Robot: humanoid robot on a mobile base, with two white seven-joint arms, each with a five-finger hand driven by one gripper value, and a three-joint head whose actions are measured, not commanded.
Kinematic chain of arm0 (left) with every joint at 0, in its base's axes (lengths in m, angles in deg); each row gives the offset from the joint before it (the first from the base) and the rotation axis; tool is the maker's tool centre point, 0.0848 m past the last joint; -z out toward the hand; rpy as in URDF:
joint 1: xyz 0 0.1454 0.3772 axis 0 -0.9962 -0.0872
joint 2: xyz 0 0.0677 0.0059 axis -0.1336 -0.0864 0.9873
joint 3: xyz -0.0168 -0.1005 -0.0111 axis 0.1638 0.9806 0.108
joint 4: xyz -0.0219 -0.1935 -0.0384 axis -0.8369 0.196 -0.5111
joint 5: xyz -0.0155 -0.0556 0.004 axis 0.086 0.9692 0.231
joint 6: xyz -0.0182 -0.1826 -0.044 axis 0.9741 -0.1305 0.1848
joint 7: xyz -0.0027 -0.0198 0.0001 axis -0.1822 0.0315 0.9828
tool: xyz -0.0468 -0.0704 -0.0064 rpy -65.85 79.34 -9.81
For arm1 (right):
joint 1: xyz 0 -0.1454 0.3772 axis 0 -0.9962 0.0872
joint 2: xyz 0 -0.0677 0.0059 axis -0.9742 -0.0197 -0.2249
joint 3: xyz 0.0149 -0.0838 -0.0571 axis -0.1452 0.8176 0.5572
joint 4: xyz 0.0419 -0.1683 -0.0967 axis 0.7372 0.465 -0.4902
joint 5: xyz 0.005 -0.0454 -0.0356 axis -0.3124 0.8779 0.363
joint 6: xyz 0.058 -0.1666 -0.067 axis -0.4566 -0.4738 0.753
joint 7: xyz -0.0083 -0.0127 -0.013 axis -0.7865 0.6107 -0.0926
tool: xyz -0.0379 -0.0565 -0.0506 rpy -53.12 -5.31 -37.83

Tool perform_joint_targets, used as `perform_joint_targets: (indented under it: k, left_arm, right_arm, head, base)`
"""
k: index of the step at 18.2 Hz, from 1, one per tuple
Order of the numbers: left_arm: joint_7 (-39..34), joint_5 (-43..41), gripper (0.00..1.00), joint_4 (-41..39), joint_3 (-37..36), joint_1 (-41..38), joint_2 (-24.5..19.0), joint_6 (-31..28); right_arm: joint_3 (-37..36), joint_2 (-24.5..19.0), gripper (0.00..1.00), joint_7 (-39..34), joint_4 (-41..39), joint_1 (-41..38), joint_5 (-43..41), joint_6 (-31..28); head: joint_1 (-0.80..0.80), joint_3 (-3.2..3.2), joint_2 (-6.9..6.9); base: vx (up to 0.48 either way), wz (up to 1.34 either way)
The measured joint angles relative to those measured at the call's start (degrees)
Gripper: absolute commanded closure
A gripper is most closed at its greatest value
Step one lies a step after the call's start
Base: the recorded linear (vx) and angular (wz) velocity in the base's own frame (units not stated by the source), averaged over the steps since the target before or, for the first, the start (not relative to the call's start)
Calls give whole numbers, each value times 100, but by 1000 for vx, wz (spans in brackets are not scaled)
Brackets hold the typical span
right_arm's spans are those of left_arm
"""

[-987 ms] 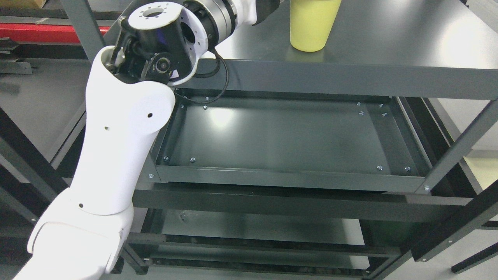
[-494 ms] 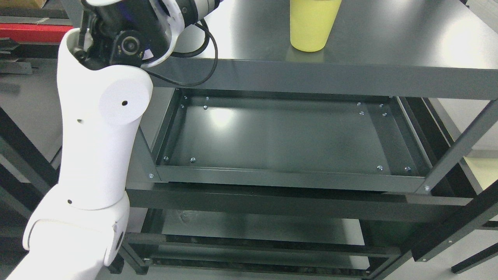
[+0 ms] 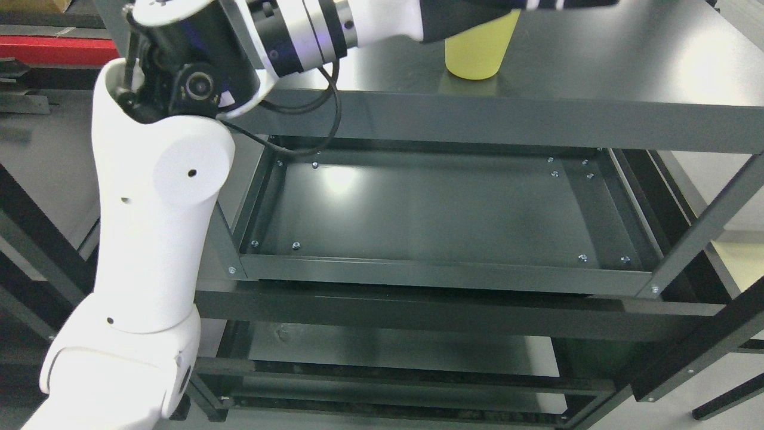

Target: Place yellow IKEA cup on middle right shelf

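Reaching over the yellow cup [image 3: 477, 57], the left hand [image 3: 477, 21] is cropped; its grip cannot be told.

We've got a pale yellow cup [image 3: 477, 57] on a dark grey shelf [image 3: 537, 113], a glossy white arm [image 3: 155, 239] with black-and-silver joints, and a red bar [image 3: 54, 51] far left

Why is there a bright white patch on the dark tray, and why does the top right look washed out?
Head view: the patch on the tray is glare from an overhead light; the top shelf reflects light too, paling its right side. The yellow cup stays sharp; the dark hand above it is slightly blurred.
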Motion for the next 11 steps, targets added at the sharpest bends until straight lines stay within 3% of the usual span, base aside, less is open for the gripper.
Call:
perform_joint_targets:
  k: [11]
  left_arm:
    - [217,10,2,-210,-1206,-1145,0,-33]
  right_arm:
    - [0,0,0,0,0,0,0,0]
  head:
    - [0,0,0]
  base:
    - [0,0]
